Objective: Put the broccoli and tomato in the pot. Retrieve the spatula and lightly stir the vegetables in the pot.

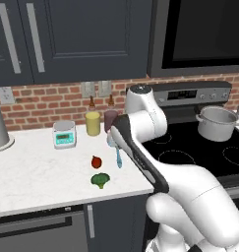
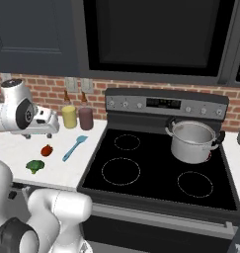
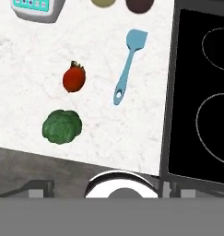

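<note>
- One broccoli [image 3: 61, 126], lying on the white counter [image 1: 32, 172] near its front edge; loose, nothing touching it, so free to be taken from above.
- One tomato [image 3: 73, 78], just beyond the broccoli, stem up, apart from it.
- One spatula [image 3: 127, 61], light blue, flat on the counter right of the tomato, blade toward the wall, handle toward the front; probably left for the stirring step.
- One pot [image 2: 192, 141], steel, on the far right burner of the stove [image 2: 156, 173], well apart from the vegetables; looks empty.
- One gripper [image 2: 51, 124], above the counter, released and carrying nothing.
- Two jars [image 1: 93, 123], yellow and maroon, by the brick wall.
- One scale [image 1: 64, 134], left of the jars.
- Judgement: no vegetable potted yet.
</note>
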